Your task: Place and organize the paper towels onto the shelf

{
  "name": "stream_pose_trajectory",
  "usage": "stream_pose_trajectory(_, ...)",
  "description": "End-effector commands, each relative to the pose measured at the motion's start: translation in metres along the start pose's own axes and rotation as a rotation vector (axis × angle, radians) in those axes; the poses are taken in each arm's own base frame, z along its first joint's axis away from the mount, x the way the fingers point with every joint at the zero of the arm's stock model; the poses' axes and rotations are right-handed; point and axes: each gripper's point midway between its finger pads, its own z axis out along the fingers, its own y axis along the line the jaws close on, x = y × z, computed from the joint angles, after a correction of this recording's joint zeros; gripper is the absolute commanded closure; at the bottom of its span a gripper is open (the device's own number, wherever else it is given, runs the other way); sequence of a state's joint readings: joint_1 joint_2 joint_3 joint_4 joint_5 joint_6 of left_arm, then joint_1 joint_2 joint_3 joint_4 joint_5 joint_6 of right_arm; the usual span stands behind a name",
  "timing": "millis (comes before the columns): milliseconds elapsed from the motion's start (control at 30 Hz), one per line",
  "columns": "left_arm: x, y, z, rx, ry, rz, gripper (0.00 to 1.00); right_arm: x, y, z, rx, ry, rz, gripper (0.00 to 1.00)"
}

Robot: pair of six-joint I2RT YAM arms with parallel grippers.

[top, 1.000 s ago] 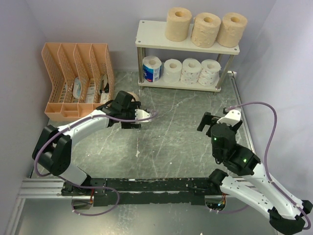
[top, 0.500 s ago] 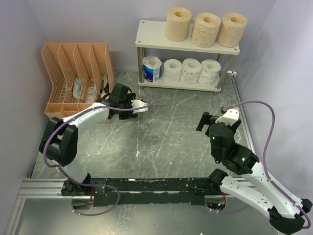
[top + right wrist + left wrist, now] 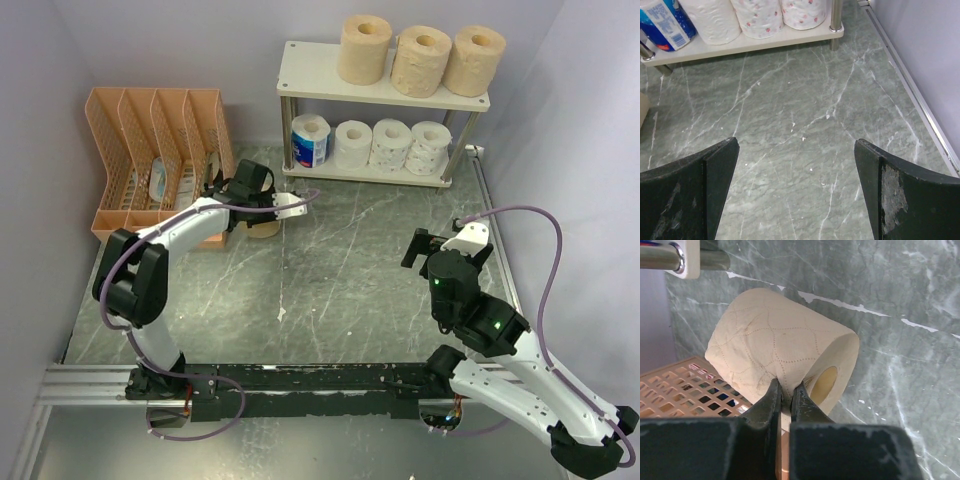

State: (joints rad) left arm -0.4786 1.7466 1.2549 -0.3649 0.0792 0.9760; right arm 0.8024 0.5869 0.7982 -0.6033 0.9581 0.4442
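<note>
From above, the shelf (image 3: 305,75) stands at the far edge of the table (image 3: 340,290), right of the middle. Three tan rolls (image 3: 421,58) sit in a row on its top board. Below them a blue-wrapped roll (image 3: 310,140) and three white rolls (image 3: 390,145) line the lower board. The left gripper (image 3: 258,212) reaches toward the far left, just beside the orange mesh organizer (image 3: 150,165), with a fourth tan roll (image 3: 267,228) under it. The right gripper (image 3: 428,245) hangs near the right edge, well apart from the shelf.

The left wrist view shows the left fingers (image 3: 771,399) nearly together, pinching the paper wall of the fourth tan roll (image 3: 775,345) right next to its hollow core. The roll lies tipped on its side over the marbled table. I cannot tell whether it touches the table.

In the right wrist view the fingers (image 3: 715,170) are spread wide with only bare table between them. The lower shelf board (image 3: 740,44) and its rolls lie ahead.
</note>
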Motion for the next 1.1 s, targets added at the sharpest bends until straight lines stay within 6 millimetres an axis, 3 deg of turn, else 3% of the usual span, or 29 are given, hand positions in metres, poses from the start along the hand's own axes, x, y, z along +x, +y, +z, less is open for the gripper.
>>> stream_pose_trajectory(0, 0.015, -0.039, 0.009, 0.167, 0.054, -0.065, 0.93, -0.003, -0.003, 0.0, 0.017, -0.018, 0.009, 0.0)
stream_pose_trajectory(167, 0.008, -0.056, -0.006, 0.269, 0.097, -0.27, 0.93, -0.004, -0.003, 0.0, 0.017, -0.02, 0.009, 0.0)
stream_pose_trajectory(333, -0.022, -0.056, -0.034, 0.316, 0.046, -0.475, 0.93, -0.003, -0.002, 0.001, 0.018, -0.019, 0.006, 0.0)
stream_pose_trajectory(600, -0.069, -0.029, -0.072, 0.19, -0.041, -0.931, 0.93, -0.001, -0.001, 0.002, 0.019, -0.01, 0.005, 0.0)
stream_pose_trajectory(867, -0.133, -0.003, -0.118, 0.315, -0.228, -1.205, 0.93, 0.0, -0.002, 0.002, 0.031, -0.007, 0.002, 0.0)
stream_pose_trajectory(967, -0.155, 0.021, -0.135, 0.31, -0.295, -1.324, 0.93, 0.0, -0.005, 0.002, 0.042, -0.008, 0.007, 0.0)
stream_pose_trajectory(1067, -0.147, 0.054, -0.149, 0.33, -0.389, -1.58, 0.93, 0.0, -0.006, 0.002, 0.047, -0.009, 0.008, 0.0)
